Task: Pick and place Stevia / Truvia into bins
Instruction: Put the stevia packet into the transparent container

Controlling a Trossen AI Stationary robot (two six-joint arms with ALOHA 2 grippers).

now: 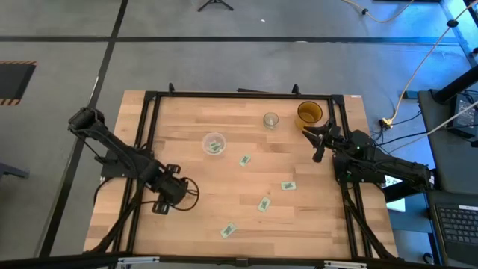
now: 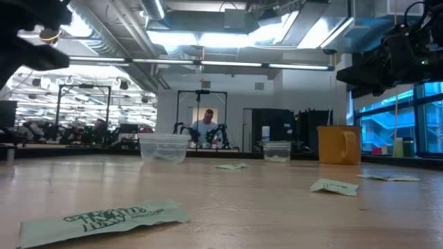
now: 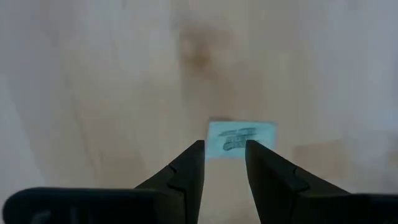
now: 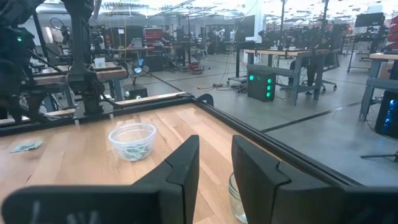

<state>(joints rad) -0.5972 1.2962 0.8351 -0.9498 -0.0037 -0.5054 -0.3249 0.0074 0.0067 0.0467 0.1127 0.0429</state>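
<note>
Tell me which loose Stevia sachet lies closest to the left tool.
The sachet directly under the left tool. The other four loose ones lie farther toward the middle.

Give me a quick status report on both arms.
Left gripper open above a sachet. Right gripper open beside amber cup. Nothing blocking.

The left gripper (image 1: 172, 193) hangs low with its two fingers a little apart, and the right gripper (image 1: 312, 137) waits, fingers apart too.
</note>
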